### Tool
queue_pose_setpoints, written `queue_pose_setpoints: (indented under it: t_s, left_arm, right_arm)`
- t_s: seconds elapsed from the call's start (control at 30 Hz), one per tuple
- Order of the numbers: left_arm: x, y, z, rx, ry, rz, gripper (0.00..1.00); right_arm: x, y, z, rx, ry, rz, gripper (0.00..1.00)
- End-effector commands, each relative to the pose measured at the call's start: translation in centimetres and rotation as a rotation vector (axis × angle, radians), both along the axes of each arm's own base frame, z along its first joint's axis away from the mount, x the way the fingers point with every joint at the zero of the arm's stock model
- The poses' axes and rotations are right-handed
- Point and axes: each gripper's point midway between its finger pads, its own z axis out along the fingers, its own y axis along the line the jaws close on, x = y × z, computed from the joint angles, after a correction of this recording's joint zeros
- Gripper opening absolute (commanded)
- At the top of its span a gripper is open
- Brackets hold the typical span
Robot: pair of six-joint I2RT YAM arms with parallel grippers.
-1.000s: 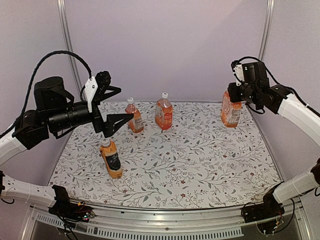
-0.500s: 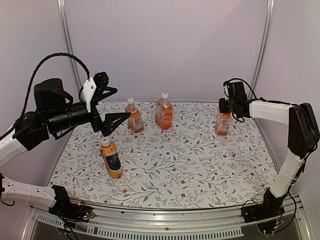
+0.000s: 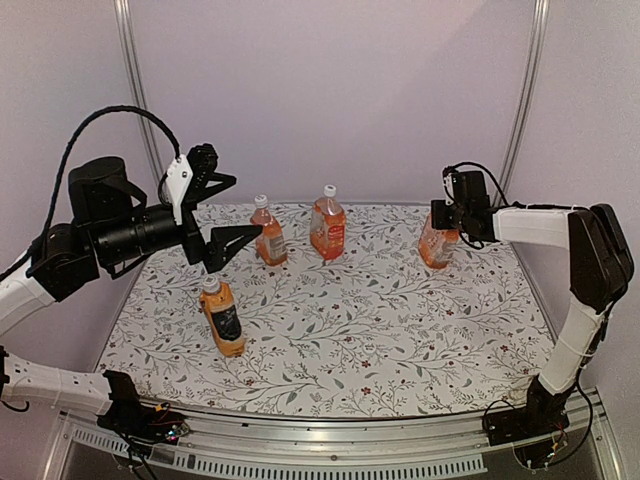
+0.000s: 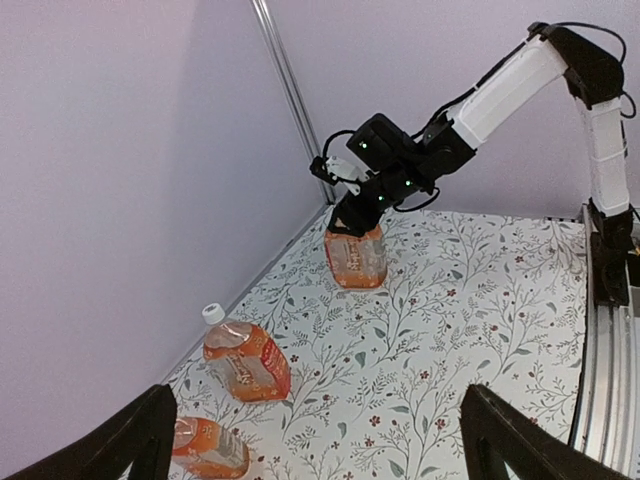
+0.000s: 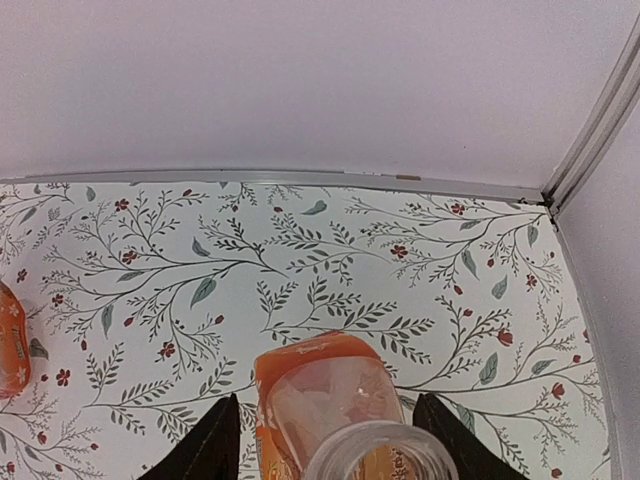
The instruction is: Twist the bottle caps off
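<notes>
Four clear bottles of orange drink are on the floral table. The black-labelled bottle (image 3: 224,320) with its white cap (image 3: 211,285) stands front left. Two more capped bottles (image 3: 269,240) (image 3: 327,228) stand at the back; their caps (image 3: 260,201) (image 3: 329,190) are white. My left gripper (image 3: 247,206) is open and empty, raised beside them. My right gripper (image 3: 448,216) is opening around the fourth bottle (image 3: 435,243), which is tilted low at the back right. In the right wrist view that bottle (image 5: 320,385) shows a clear neck ring and no white cap.
The back wall and its metal rail (image 5: 300,178) run just behind the bottles. A corner post (image 5: 600,110) stands right of the fourth bottle. In the left wrist view one capped bottle (image 4: 245,362) and another (image 4: 205,448) lie close below my open fingers (image 4: 135,445).
My right arm has brought its bottle down and to the left, from raised at the right wall to low over the table. The left arm has barely moved.
</notes>
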Motion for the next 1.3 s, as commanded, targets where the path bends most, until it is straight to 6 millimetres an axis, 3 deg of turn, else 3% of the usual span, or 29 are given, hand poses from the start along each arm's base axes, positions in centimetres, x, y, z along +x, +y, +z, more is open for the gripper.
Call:
queue_pose_setpoints:
  t_s: [0.0,0.17,0.33,0.5,0.67,0.9,1.1,1.27]
  left_arm:
    - [0.3,-0.2,-0.5,0.005,0.001,-0.007,1.00]
    - [0.1,-0.2,-0.5,0.004,0.002,-0.014,1.00]
    - [0.0,-0.2,-0.6,0.002,0.000,-0.018,1.00]
    - [-0.2,0.0,-1.1,0.005,0.013,-0.021,1.00]
    - [-0.2,0.5,-1.8,0.021,0.029,-0.005,1.00]
    - [0.7,3.0,-2.8,0.032,0.078,0.074,1.00]
    - [2.1,7.9,-5.8,0.007,0.200,0.238,0.99]
    - [3.0,12.9,-6.1,-0.223,0.281,0.427,1.00]
  right_arm:
    - [-0.6,0.2,-1.1,-0.011,0.033,0.027,0.64]
    - [-0.7,0.5,-0.5,-0.004,0.029,0.043,0.74]
    - [-1.0,-0.1,0.4,-0.023,0.040,0.020,0.98]
    - [-1.9,-0.1,2.5,-0.025,0.044,0.037,0.99]
    - [-3.7,0.1,6.3,-0.001,0.012,0.083,0.99]
    - [-7.2,1.8,11.7,0.042,-0.043,0.204,0.99]
    - [-11.1,6.4,16.8,0.107,-0.111,0.370,0.99]
    - [-15.7,15.3,18.4,0.126,-0.129,0.618,0.99]
